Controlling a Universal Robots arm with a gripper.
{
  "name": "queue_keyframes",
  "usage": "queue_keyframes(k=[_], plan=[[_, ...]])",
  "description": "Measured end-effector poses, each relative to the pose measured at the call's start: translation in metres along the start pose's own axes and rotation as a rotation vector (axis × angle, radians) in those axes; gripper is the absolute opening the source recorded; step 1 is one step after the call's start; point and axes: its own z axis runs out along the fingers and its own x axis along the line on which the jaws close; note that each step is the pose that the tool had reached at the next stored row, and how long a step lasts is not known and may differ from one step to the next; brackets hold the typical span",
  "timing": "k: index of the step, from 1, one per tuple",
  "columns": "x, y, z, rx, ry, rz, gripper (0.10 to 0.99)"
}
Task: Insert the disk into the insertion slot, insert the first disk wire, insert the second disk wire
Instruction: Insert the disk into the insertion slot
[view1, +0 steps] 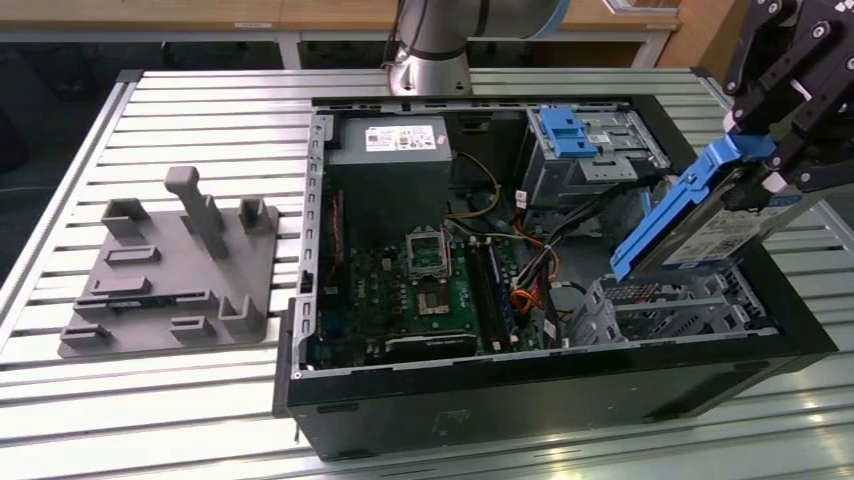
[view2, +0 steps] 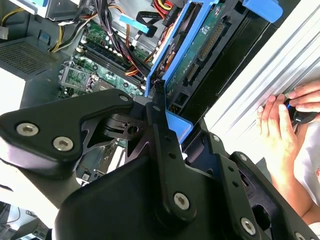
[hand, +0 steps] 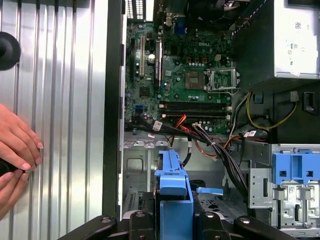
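My gripper (view1: 771, 160) is shut on the disk (view1: 721, 238), a silver drive in a bright blue carrier (view1: 663, 225). The disk hangs tilted, its lower end just above the insertion slot (view1: 681, 305), a low bare-metal cage at the case's corner on the exterior view's right. In the second wrist view the disk (view2: 202, 55) shows its green circuit side between the black fingers (view2: 161, 117). The first wrist view has the blue carrier (hand: 173, 187) over the silver slot (hand: 134, 167). Loose wires (view1: 534, 272) lie beside the slot; which are the disk wires I cannot tell.
The open computer case (view1: 534, 385) lies on a slatted metal table (view1: 200, 110). A taller cage with a blue clip (view1: 571, 135) stands at the back. A grey fixture (view1: 167, 275) sits on the exterior view's left. A person's hands (hand: 15, 150) rest on the table beside the case.
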Motion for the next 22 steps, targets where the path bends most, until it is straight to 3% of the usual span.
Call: queue_keyframes(k=[22], plan=[[0.0066, -0.0006, 0.0130, 0.000, 0.0001, 0.000, 0.365]])
